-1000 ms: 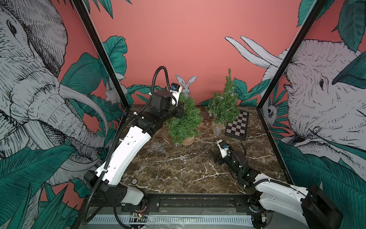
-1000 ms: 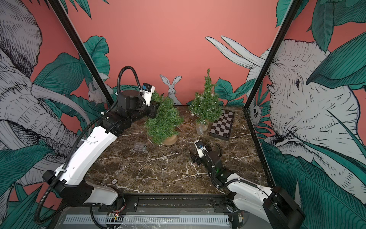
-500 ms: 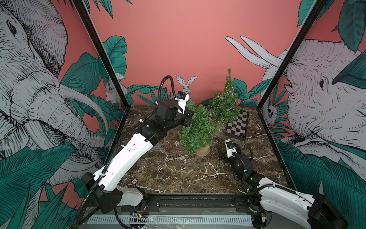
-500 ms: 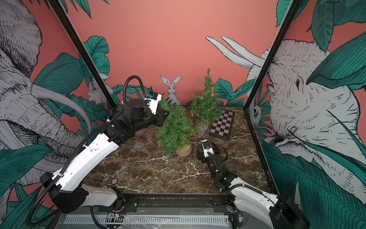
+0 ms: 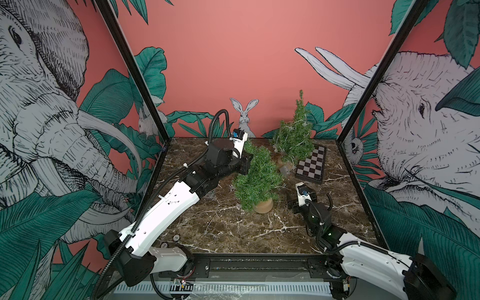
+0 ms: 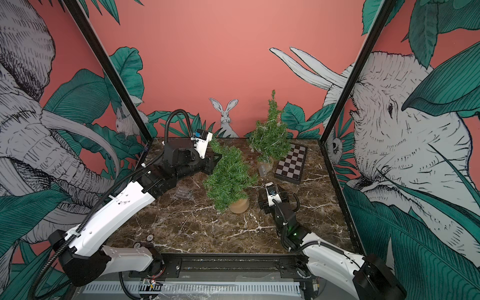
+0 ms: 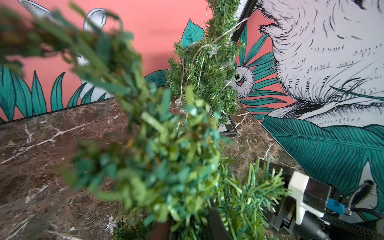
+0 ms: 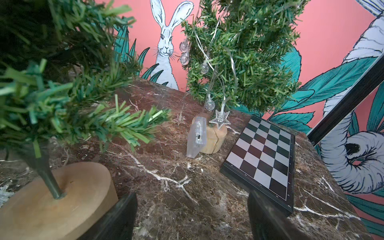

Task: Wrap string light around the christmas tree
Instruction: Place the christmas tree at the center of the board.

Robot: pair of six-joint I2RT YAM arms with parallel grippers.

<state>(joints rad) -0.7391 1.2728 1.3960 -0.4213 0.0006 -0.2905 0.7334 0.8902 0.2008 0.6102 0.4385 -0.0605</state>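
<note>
Marble top (image 5: 228, 228), tilted tree (image 5: 257, 179)

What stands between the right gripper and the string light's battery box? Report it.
Nothing visible. Only bare marble table lies between the open right gripper and the battery box of the string light. The chessboard and the near tree's wooden base flank that path.

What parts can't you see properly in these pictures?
- Left gripper: its fingertips are buried in the near tree's branches in both top views.
- Left wrist view: those branches are blurred and fill the middle.
- Far tree's top: cut off by the right wrist view's edge.
- Battery box: too small in a top view.
</note>
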